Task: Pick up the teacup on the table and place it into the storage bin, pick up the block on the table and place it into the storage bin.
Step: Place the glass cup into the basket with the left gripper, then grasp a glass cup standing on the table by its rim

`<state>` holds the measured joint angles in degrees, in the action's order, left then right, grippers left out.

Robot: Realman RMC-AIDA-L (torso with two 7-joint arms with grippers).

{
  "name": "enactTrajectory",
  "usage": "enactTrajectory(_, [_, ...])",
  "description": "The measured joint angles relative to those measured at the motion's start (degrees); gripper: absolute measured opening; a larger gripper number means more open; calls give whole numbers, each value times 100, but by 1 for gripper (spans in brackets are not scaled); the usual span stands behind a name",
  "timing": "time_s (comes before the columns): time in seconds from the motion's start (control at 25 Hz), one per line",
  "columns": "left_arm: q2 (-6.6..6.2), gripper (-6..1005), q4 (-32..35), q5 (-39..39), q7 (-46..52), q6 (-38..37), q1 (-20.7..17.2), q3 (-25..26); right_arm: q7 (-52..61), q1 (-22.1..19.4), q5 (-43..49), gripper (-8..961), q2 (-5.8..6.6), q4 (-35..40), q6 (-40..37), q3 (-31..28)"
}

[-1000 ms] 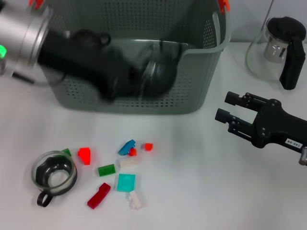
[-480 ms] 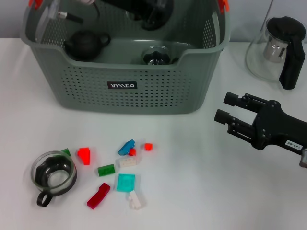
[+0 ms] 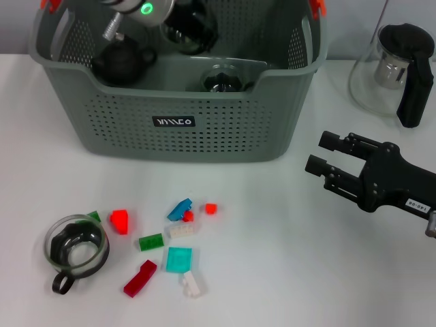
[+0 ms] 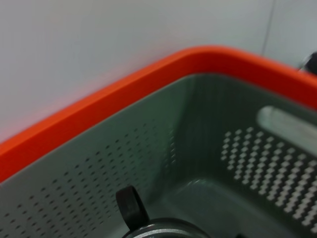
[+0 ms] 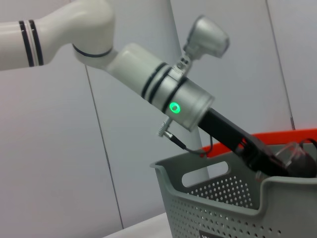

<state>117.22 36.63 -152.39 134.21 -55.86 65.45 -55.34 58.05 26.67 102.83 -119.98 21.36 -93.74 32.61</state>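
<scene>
One pincer is working: my left gripper (image 3: 189,28) is lowering a glass cup into the storage bin (image 3: 170,146). My right gripper (image 3: 330,163) is idling spread. A teacup (image 3: 76,248) and blocks (image 3: 178,259) are waiting on the table.

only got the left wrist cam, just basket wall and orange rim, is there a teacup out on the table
Observer: Yes. A glass teacup stands on the table, in front of the storage bin on the robot's left side.
Operator: where are the grippers
Observer: The left gripper is down inside the storage bin. The right gripper hovers open and empty over the table, to the right of the bin.
Operator: any blocks out there
Observer: Several lie loose beside the teacup, among them a red block and a teal block.
</scene>
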Motion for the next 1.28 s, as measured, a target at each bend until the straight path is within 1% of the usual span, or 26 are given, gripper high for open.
enactTrajectory(0.08, [13,89,-349,-319,58,328,150,-2,0,10,0,579,1,0,1,0])
enactTrajectory(0.16, [49,92,-505,-533,81,528,214,-3,-3,18,0,579,0,0,4,0])
enactTrajectory(0.36, [208,98,-669,-998,82,791,244,-39,-9,15,0,578,-7,0,8,0])
enactTrajectory(0.44, [246,100,-747,-1092,82,862,239,-129,-12,10,0,578,-7,0,10,0])
enactTrajectory(0.56, [270,104,-842,-1111,140,990,219,-274,-13,7,1,578,-7,0,13,0])
enactTrajectory(0.76, [266,228,-859,-1118,286,1048,209,-290,-14,3,0,577,-7,0,1,0])
enactTrajectory(0.88, [263,303,-803,-1119,297,959,202,-289,-14,-7,0,577,-8,0,-9,0])
enactTrajectory(0.96, [290,401,-524,-1074,301,724,114,-264,-14,-14,0,577,-8,0,-12,-2])
enactTrajectory(1.0, [331,450,-266,-996,274,549,5,-239,-14,-15,0,577,-7,0,-13,-5])
enactTrajectory(1.08, [479,548,608,-638,113,7,-426,-193,-14,-13,0,577,-7,0,-20,-17])
enactTrajectory(1.12, [549,568,1123,-413,8,-262,-688,-182,-14,-11,1,577,-5,0,-25,-26])
enactTrajectory(1.16, [605,588,1854,-67,-110,-568,-991,-171,-13,-8,1,577,-4,0,-31,-33])
enactTrajectory(1.2, [603,608,2260,234,-163,-840,-1191,-175,-12,-7,1,577,-1,0,-33,-42])
enactTrajectory(1.24, [550,629,2729,613,-210,-1164,-1415,-160,-12,-6,1,577,1,0,-31,-50])
enactTrajectory(1.28, [488,649,2948,834,-223,-1360,-1513,-134,-12,-6,0,577,3,3,-33,-60])
